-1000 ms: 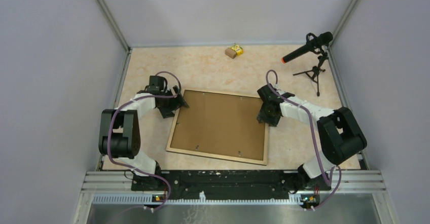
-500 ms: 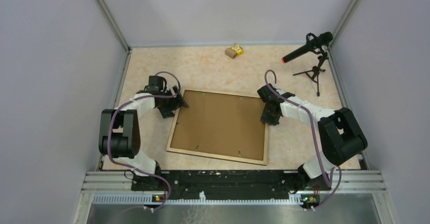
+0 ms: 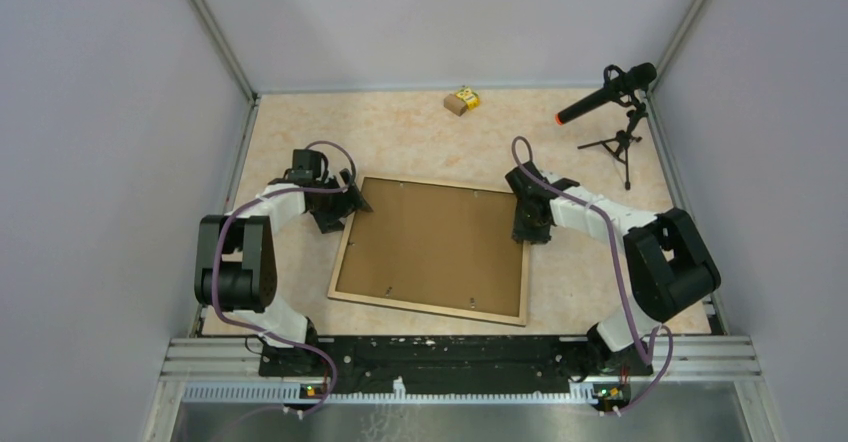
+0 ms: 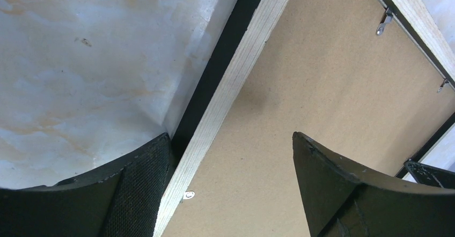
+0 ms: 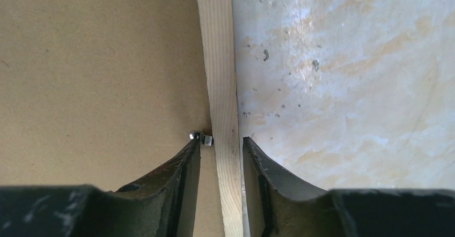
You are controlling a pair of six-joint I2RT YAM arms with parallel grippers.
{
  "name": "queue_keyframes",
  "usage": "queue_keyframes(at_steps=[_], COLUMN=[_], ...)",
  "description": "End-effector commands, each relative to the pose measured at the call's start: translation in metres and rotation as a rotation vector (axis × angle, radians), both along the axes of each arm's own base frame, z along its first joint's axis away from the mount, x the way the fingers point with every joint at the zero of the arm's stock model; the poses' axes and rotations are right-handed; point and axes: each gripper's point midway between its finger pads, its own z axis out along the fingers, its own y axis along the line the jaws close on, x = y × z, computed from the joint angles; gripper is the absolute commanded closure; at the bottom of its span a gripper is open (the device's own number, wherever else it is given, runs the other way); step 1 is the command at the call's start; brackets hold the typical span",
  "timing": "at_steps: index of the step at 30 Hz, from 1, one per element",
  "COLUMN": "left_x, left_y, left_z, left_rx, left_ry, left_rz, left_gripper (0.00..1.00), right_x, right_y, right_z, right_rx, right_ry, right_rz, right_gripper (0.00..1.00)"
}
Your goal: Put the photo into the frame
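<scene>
The left hand (image 4: 228, 138) is sitting open over the frame (image 5: 217, 60); the right hand (image 5: 220, 140) is straddling its rim, grip unclear. One-sided lifting is risking a slip.

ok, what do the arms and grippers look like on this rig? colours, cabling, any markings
The left arm and right arm have white links between bulky black joint housings, with a lilac cable looping loosely along each. The left gripper and right gripper have black curved fingers tapering to the tips, scuffed; one left pad has a mesh texture. No markings readable.
</scene>
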Motion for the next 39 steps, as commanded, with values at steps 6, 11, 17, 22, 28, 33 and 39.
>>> queue_keyframes(at_steps=[6,11,17,22,28,33,39], left_x=[-0.012,-0.014,-0.020,-0.030,-0.053,-0.065,-0.039], left_y=[-0.013,-0.012,-0.012,-0.018,-0.021,-0.016,0.021], left_z=[-0.015,-0.018,-0.021,-0.031,-0.038,-0.031,-0.001], left_rx=[-0.062,-0.061,-0.063,-0.072,-0.092,-0.048,0.164], left_ry=[0.046,0.064,0.086,0.146,0.184,0.125,-0.017], left_rz=[-0.043,-0.033,-0.024,-0.038,-0.035,-0.045,0.028], left_gripper=[0.09,0.09,0.07,0.09,0.09,0.02,0.02], right_x=[0.022,0.037,0.055,0.077,0.118,0.139,0.111], right_y=[0.013,0.015,0.025,0.045,0.063,0.067,0.027], right_z=[0.018,0.020,0.011,0.008,0.009,0.027,0.074], right_rx=[0.035,0.056,0.071,0.101,0.072,0.013,-0.135], right_ry=[-0.097,-0.129,-0.117,-0.115,-0.133,-0.119,-0.174], right_rz=[0.063,0.063,0.093,0.152,0.222,0.242,0.154], right_gripper=[0.44,0.33,0.24,0.21,0.12,0.05,0.01])
